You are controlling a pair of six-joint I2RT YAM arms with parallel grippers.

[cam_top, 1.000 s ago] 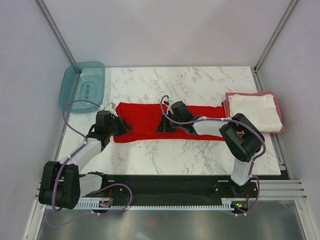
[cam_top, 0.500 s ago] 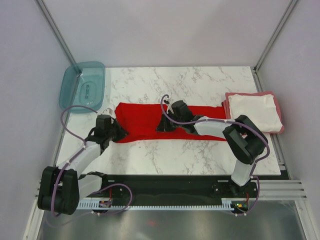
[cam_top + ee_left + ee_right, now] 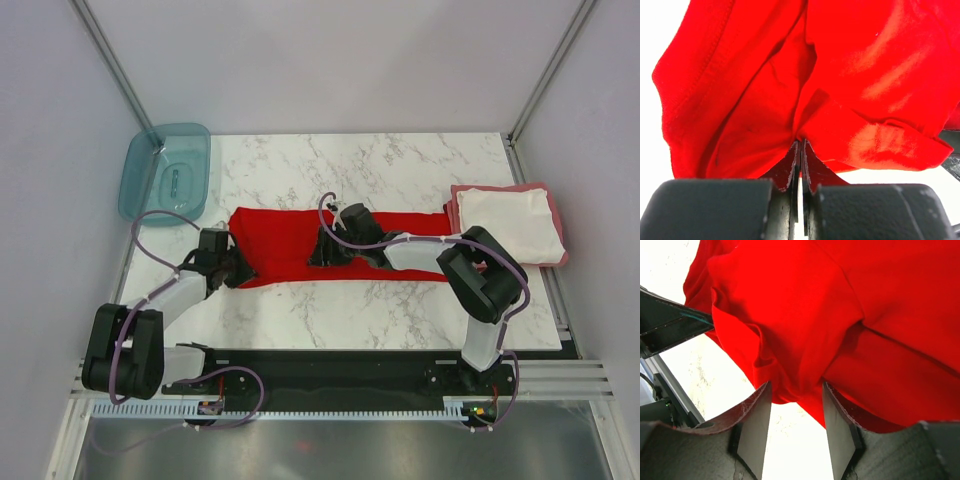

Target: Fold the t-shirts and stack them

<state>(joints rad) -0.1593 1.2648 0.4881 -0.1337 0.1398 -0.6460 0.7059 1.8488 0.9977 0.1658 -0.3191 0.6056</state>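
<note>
The bright red t-shirt (image 3: 290,240) lies as a long folded strip across the middle of the marble table (image 3: 400,170). My left gripper (image 3: 237,268) is at the strip's left end, shut on a bunched fold of the red t-shirt (image 3: 865,60); its tips (image 3: 800,142) pinch the cloth. My right gripper (image 3: 325,255) is low over the middle of the strip and open. A loose fold of the red t-shirt (image 3: 805,310) hangs between its fingers (image 3: 796,390), which stand apart. A folded white t-shirt (image 3: 510,225) lies on a pinkish-red t-shirt (image 3: 456,215) at the right edge.
A translucent teal tub (image 3: 165,175) sits off the table's back left corner. Grey walls and metal posts close in the back and sides. The black rail (image 3: 330,375) with both arm bases runs along the near edge.
My right gripper has opened and let go of the red cloth. My left arm has shifted slightly toward the near edge, still pinching the strip's left end.
</note>
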